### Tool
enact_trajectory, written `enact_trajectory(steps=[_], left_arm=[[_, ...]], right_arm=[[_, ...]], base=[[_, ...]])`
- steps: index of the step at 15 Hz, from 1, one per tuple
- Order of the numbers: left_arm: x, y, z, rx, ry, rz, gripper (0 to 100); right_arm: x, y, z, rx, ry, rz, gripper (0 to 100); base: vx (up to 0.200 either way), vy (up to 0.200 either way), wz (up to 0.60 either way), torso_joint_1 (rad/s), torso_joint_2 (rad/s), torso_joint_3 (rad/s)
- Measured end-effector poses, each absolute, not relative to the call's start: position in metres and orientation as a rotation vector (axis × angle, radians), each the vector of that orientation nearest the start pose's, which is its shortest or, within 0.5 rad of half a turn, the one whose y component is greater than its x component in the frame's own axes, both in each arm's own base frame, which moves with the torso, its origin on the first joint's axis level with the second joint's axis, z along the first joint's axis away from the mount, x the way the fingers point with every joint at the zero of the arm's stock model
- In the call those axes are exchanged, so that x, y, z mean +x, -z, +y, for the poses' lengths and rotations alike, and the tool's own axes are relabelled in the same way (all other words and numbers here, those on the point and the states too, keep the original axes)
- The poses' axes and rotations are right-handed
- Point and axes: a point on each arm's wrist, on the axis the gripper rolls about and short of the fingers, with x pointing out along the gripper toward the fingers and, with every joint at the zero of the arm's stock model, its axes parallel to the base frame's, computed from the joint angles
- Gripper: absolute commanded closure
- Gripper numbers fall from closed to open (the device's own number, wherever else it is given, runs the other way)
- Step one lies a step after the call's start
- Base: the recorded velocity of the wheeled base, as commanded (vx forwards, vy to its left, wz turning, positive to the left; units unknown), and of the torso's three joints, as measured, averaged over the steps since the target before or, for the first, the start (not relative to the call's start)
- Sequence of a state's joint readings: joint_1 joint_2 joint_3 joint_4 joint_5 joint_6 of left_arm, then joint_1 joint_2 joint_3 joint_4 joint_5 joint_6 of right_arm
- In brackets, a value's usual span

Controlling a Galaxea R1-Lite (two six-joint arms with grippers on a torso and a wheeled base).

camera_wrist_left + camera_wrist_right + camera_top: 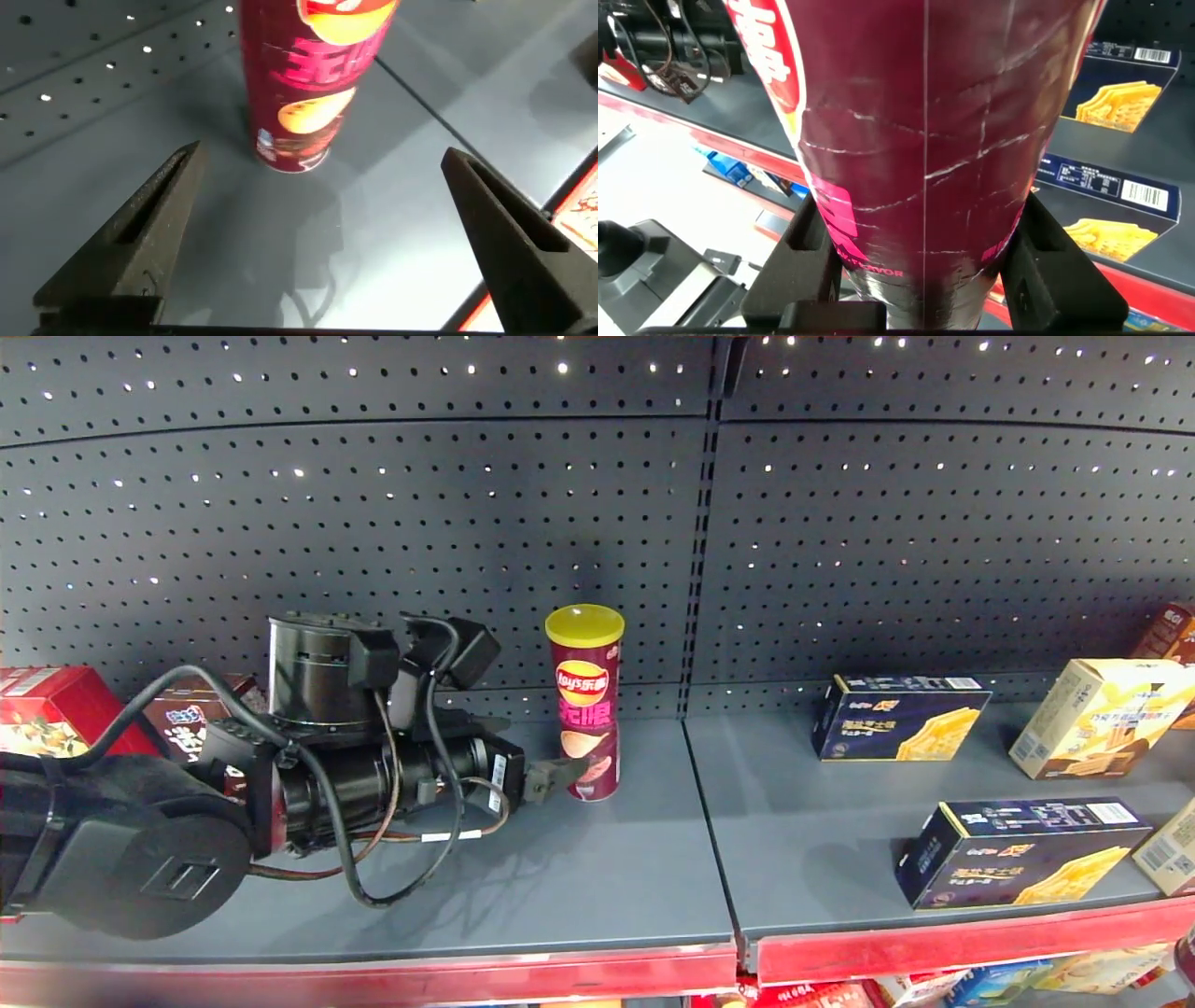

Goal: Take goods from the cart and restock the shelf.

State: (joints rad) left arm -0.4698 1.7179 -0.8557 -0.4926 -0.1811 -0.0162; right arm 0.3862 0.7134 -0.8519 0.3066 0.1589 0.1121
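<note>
Grey metal shelf with a red front lip (607,887). Left gripper (560,773) lies low over it, fingers spread wide, gripping nothing; the maroon chip tube with the yellow lid (584,705) stands upright just past its tips. Two dark blue boxes (901,717) (1013,854) and a yellow carton (1097,719) sit well off right. Right gripper (924,257) is clamped round a second maroon tube (924,140).

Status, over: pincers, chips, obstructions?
Left pincer open, facing upright chip canister on shelf. Right pincer shut on second chip canister. Biscuit boxes farther right.
</note>
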Motion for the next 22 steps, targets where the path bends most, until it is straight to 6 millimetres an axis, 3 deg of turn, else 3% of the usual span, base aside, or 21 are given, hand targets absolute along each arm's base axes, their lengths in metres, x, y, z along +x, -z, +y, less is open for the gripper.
enact_trajectory(steps=[5,9,11,16,19,22], left_arm=[[0.279,-0.178,-0.156,0.051,0.599,0.378,0],[0.282,-0.177,-0.154,0.022,0.679,0.356,0],[0.287,-0.182,-0.144,-0.01,0.769,0.266,0],[0.293,-0.176,-0.114,-0.029,0.771,0.277,0],[0.296,-0.177,-0.094,-0.035,0.893,0.249,0],[0.303,-0.175,-0.081,-0.027,0.906,0.231,0]], right_arm=[[0.032,-0.278,0.017,0.09,-0.532,0.2,100],[0.032,-0.279,0.017,0.09,-0.533,0.197,100],[0.032,-0.279,0.017,0.091,-0.532,0.198,100],[0.032,-0.279,0.017,0.12,-0.531,0.205,100],[0.03,-0.277,0.016,0.121,-0.53,0.21,100],[0.029,-0.277,0.015,0.122,-0.526,0.207,100]], base=[[0.0,0.0,0.0,0.0,0.0,0.0],[0.0,0.0,0.0,0.0,0.0,0.0],[0.0,0.0,0.0,0.0,0.0,0.0],[0.0,0.0,0.0,0.0,0.0,0.0],[0.0,0.0,0.0,0.0,0.0,0.0],[0.0,0.0,0.0,0.0,0.0,0.0]])
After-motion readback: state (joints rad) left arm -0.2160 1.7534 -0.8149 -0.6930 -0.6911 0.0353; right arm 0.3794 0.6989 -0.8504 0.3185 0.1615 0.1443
